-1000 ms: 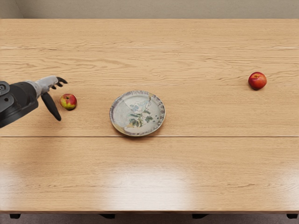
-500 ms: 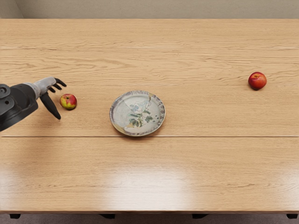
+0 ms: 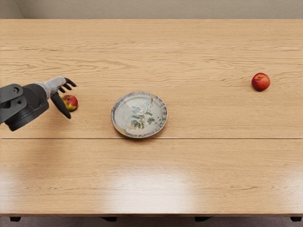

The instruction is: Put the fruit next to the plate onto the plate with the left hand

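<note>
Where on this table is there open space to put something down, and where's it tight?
The whole near half of the table in front of the plate is bare. So is the stretch between the plate and the red apple. Tight only at left: the open left hand is close beside the yellow-red apple.

Place: simulator-rendered room, home dining feel | Table: long plank-top wooden table (image 3: pixel 199 170) fills view, dark feet (image 3: pixel 109 219) under near edge | Laid out: patterned ceramic plate (image 3: pixel 115 113), red-yellow fruit (image 3: pixel 71 101) at left, red fruit (image 3: pixel 260 81) far right | Backdrop: plain beige wall (image 3: pixel 156 8) behind far edge
</note>
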### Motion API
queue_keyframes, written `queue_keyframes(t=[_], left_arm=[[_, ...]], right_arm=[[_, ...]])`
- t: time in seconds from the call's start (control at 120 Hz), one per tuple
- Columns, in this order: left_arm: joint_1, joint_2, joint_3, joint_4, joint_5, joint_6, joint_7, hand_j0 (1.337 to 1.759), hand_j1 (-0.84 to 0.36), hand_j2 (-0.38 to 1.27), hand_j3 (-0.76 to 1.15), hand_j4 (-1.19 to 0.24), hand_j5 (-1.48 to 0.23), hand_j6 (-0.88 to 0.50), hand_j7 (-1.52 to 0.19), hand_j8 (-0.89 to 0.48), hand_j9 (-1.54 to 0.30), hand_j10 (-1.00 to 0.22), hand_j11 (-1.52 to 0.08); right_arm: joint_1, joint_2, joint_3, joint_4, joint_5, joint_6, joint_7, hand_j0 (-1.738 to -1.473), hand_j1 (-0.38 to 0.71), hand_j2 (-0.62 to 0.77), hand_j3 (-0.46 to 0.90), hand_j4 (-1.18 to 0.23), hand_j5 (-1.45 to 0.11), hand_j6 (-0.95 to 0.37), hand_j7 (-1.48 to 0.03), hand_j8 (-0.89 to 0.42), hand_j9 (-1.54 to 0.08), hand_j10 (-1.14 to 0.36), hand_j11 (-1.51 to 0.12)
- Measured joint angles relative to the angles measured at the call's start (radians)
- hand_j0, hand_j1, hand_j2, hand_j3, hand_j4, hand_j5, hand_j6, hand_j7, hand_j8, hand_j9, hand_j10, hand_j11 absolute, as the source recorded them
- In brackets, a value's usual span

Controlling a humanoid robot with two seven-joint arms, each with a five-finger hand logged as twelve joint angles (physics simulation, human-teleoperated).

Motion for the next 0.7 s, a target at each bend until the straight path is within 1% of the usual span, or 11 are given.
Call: queue_keyframes(t=[0.35, 0.7], left_arm=[[0.001, -0.016, 0.002, 0.05, 0.0, 0.0, 0.0, 1.658, 0.03, 0.06, 0.0, -0.27, -0.34, -0.27, -0.34, -0.27, -0.34, -0.27, -0.34], [0.003, -0.02, 0.01, 0.059, 0.001, 0.0, 0.0, 1.658, -0.03, 0.07, 0.0, -0.32, -0.41, -0.32, -0.41, -0.32, -0.41, -0.32, -0.41]], right_arm=[[0.0, 0.0, 0.0, 0.0, 0.0, 0.0, 0.0, -1.658, -0.32, 0.0, 0.0, -0.02, -0.03, -0.02, -0.03, -0.02, -0.03, -0.02, -0.03], [0.0, 0.0, 0.0, 0.0, 0.0, 0.0, 0.0, -1.658, -0.32, 0.0, 0.0, -0.02, -0.03, -0.02, -0.03, -0.02, -0.03, -0.02, -0.03]])
